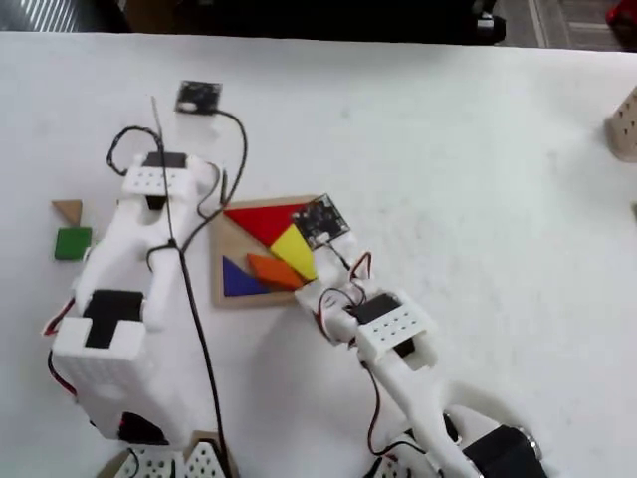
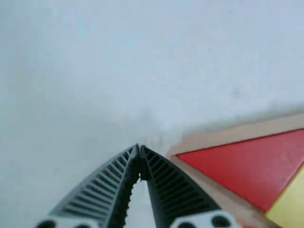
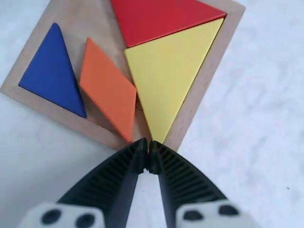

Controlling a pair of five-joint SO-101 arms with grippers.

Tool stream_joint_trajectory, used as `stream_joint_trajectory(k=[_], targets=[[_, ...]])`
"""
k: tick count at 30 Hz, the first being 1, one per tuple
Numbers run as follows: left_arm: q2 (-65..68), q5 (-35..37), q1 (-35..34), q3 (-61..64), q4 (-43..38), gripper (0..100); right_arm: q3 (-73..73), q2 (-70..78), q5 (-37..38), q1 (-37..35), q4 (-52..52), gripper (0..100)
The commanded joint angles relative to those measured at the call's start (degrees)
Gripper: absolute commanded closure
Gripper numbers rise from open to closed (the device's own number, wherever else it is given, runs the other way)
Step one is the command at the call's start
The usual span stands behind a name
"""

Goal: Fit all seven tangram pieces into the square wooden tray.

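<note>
White desk [image 1: 478, 149] carries the wooden tray [image 3: 97, 23], four pieces inside. Both the left gripper [image 2: 139, 147] and right gripper [image 3: 146, 142] are closed, empty, just beside its rim. Nudging the askew orange parallelogram [image 3: 108, 88] could jam it against the yellow triangle [image 3: 166, 71] or slide the tray.

you're working under bright, even light from above. in the high view the white desk [image 1: 448, 149] comes close to blown out, and the room beyond its far edge is dark. shadows are soft and stay tight against the left arm [image 1: 119, 299] and the cable [image 1: 194, 299]. in the left wrist view the desk washes to a pale haze, with the left hand [image 2: 139, 148] dark against it. in the right wrist view the tray [image 3: 199, 80] and its pieces are lit flat and evenly, and the right hand [image 3: 147, 145] is nearly black.
</note>
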Motion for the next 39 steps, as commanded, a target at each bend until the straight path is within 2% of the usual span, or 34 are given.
stream_joint_trajectory(k=[1,7,12,25,30,34,39], targets=[[-1.10,-7.21,4.09,0.18,3.16,98,-0.53,-2.15,1.23,0.66,-1.19,97.8],[-1.01,-18.46,9.01,1.32,8.53,98,-0.53,-2.33,1.23,0.75,-1.01,97.8],[-1.01,-22.95,11.03,2.55,9.05,98,-0.53,-2.51,1.23,0.75,-0.92,97.8],[-0.57,-26.20,14.55,2.90,13.36,98,-0.70,-2.51,1.32,0.92,-1.01,97.8],[-1.10,-24.70,17.98,5.80,14.86,98,-2.20,-2.59,1.32,5.67,-1.01,97.8],[-1.10,-21.71,17.54,5.54,14.68,98,-3.43,-2.59,1.32,9.45,-1.01,97.8],[-1.10,-21.71,17.45,5.63,14.68,98,-3.52,-2.59,1.32,9.89,-1.01,97.8]])
